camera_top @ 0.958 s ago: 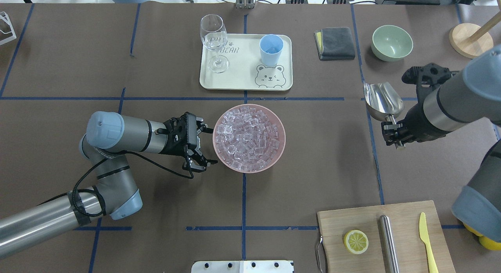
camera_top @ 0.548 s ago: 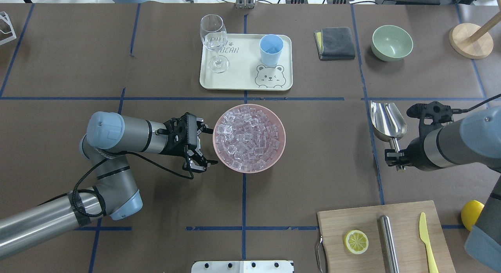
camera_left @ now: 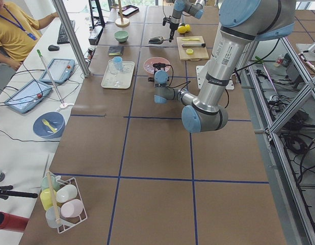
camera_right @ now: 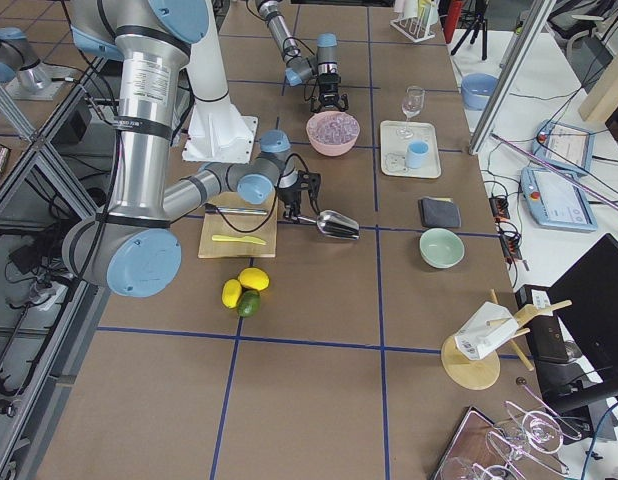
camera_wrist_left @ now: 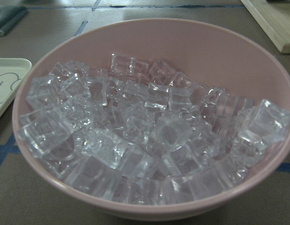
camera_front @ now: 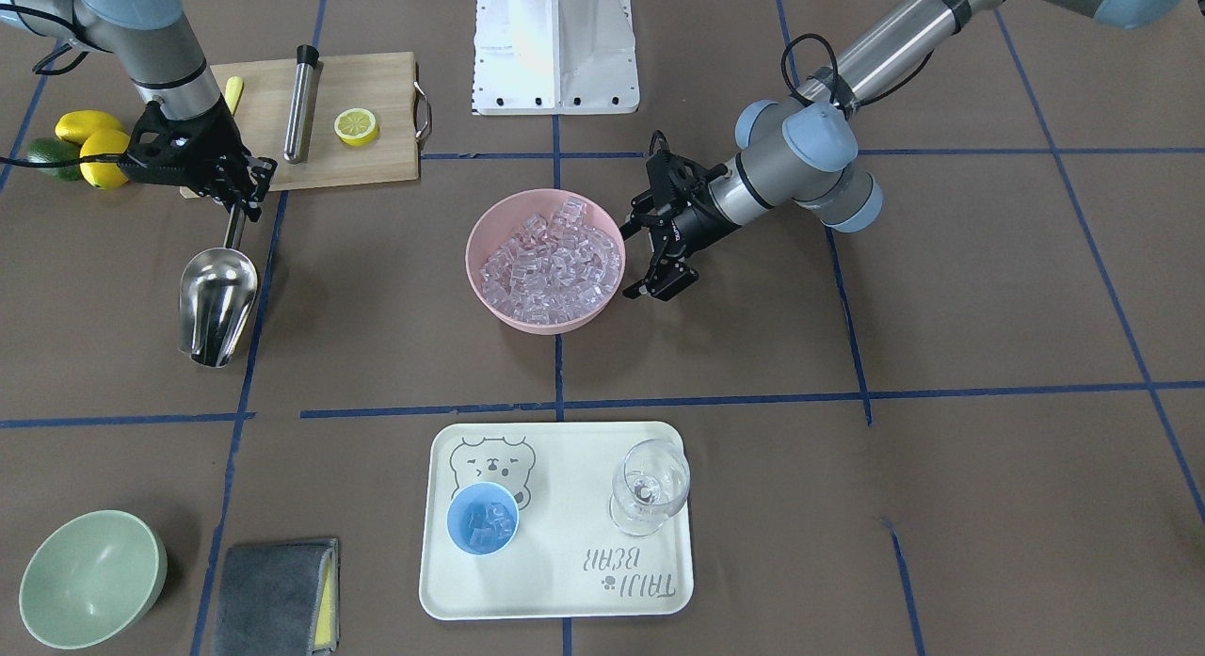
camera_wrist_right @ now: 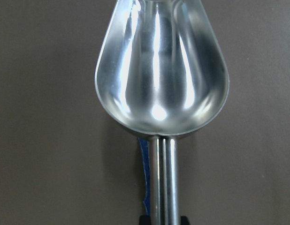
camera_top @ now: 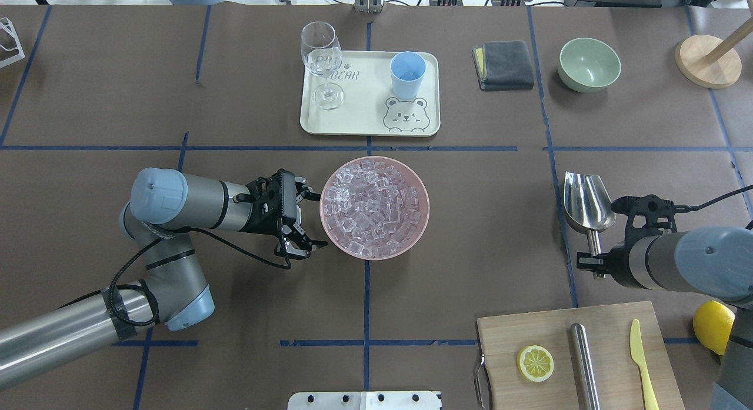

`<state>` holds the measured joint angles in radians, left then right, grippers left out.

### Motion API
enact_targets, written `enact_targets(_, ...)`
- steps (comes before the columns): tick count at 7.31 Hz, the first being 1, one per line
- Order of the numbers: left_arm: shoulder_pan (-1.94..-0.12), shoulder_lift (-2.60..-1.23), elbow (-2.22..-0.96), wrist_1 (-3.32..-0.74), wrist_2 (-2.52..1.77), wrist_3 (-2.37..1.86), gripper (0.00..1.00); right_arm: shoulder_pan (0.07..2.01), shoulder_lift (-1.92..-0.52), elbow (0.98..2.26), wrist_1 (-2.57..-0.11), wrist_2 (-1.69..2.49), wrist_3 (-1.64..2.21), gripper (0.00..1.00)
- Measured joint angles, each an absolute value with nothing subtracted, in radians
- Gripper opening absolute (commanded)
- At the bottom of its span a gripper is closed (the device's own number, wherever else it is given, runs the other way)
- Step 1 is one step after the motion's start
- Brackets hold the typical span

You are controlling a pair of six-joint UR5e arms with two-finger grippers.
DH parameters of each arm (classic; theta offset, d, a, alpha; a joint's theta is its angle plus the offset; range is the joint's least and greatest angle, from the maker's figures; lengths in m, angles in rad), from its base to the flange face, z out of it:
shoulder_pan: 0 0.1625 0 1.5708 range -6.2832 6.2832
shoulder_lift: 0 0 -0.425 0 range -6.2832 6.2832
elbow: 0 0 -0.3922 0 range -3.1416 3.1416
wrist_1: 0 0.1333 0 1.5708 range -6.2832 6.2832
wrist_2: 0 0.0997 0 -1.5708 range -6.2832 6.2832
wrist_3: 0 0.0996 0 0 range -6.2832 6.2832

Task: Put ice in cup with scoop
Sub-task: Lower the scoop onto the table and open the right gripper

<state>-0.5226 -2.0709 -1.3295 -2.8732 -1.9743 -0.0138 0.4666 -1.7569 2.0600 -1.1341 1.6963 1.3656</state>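
Brown-covered table [camera_top: 88,104], blue tape grid; a person [camera_left: 12,30] seated alongside. Cream tray [camera_top: 365,122] bearing wine glass [camera_top: 320,57] and light-blue cup [camera_top: 407,75], few cubes inside. Ice [camera_top: 373,207] heaped in pink bowl [camera_top: 427,210]. Left gripper [camera_top: 310,220] spread wide beside bowl, empty. Right gripper [camera_top: 592,262] clamped on handle of scoop [camera_top: 585,204]: shiny, empty, well apart from bowl, near cutting board [camera_top: 612,327].

Silver tubes [camera_top: 59,333], pale-blue joint caps [camera_top: 157,186], black fingers [camera_top: 303,242], cable [camera_top: 259,260] apparently taped.
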Motion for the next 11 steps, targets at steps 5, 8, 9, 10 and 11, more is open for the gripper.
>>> enact_targets(5,-0.517,-2.071,-1.328,-2.874,-1.974,-0.014,1.00,0.446,-1.777,2.042,-1.105,1.678,1.366,1.00)
enact_targets(8,-0.517,-2.070,-1.329,-2.874,-1.974,-0.014,1.00,0.446,-1.766,2.043,-1.105,1.688,1.364,1.00)
enact_targets(9,-0.518,-2.070,-1.331,-2.874,-1.974,-0.014,1.00,0.455,-1.760,2.047,-1.108,1.708,1.347,1.00)
enact_targets(10,-0.518,-2.069,-1.332,-2.874,-1.974,-0.015,1.00,0.496,-1.757,2.048,-1.112,1.751,1.291,1.00)
enact_targets(11,-0.519,-2.068,-1.336,-2.873,-1.975,-0.016,1.00,0.581,-1.758,2.047,-1.116,1.825,1.185,1.00)
